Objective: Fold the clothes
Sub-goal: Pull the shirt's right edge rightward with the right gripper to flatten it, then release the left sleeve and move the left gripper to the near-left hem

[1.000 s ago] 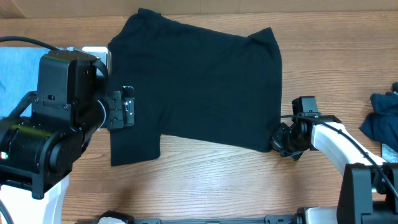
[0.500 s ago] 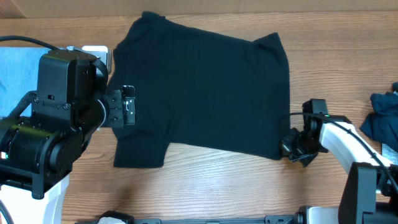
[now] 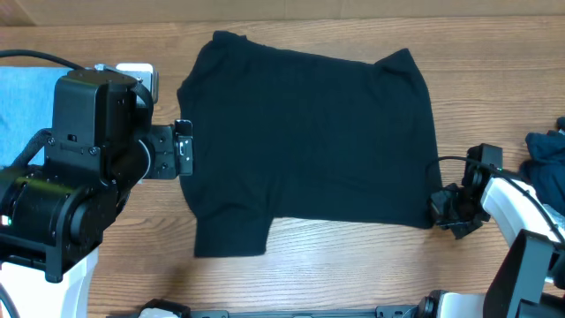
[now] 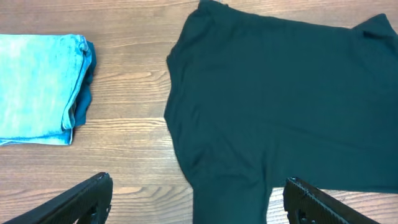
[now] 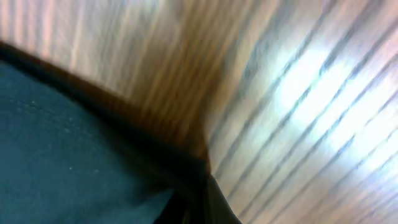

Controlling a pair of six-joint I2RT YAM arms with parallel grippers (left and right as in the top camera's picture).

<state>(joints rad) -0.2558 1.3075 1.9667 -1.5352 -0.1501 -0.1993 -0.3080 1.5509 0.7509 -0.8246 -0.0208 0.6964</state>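
Right tool (image 3: 452, 210) fully closed, pinching the lower right hem corner of the black T-shirt (image 3: 309, 141); in the right wrist view the cloth (image 5: 62, 155) runs up to a point at the bottom edge where the tool nips it, view blurred, bare bench (image 5: 298, 93) beyond. Left tool (image 3: 181, 150) spread wide with nothing in it, held high above the bench; in the left wrist view its two dark fingers (image 4: 87, 199) sit at the bottom corners with the sleeve of the shirt (image 4: 280, 93) low between them, not touching the cloth. T-shirt lies spread flat in the middle of the wooden bench (image 3: 353, 265), slightly skewed, one short sleeve pointing to the near edge at lower left, hem to the right. Left of the shirt, apart from it, a folded light blue denim piece (image 4: 37, 87) stacked on a dark navy piece (image 4: 84, 93). At the far right edge of the bench a crumpled dark blue heap (image 3: 540, 168), near the right arm, apart from the shirt
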